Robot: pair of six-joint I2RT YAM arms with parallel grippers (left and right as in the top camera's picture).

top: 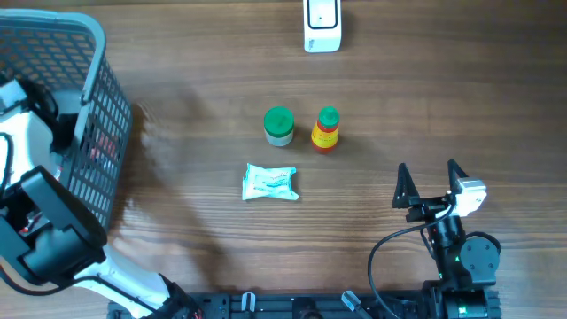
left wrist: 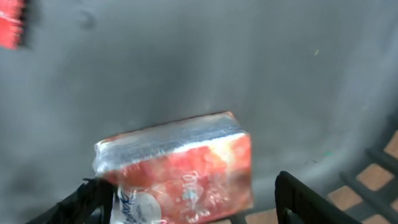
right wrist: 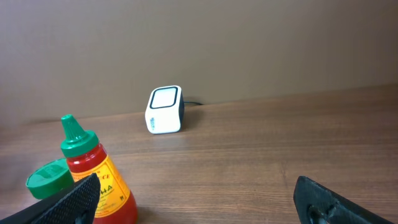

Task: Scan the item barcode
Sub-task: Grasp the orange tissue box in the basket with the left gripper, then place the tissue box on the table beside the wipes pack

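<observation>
In the left wrist view a red and white plastic-wrapped packet (left wrist: 186, 165) lies on the grey floor of the basket (top: 89, 53). My left gripper (left wrist: 189, 186) straddles the packet with its jaws open. Its left finger (left wrist: 87, 199) sits against the packet's edge, while the right finger (left wrist: 298, 196) stands apart from it. From overhead the left arm reaches into the basket and its fingers are hidden. The white barcode scanner (top: 322, 25) stands at the table's far edge, also seen from the right wrist (right wrist: 165, 109). My right gripper (top: 428, 168) rests open and empty near the front right.
A red sauce bottle with a green cap (top: 326, 130) and a green-lidded jar (top: 279, 126) stand mid-table, just ahead and left of the right gripper (right wrist: 196, 190). A white and teal packet (top: 270, 182) lies in front of them. Another red item (left wrist: 11, 25) lies in the basket.
</observation>
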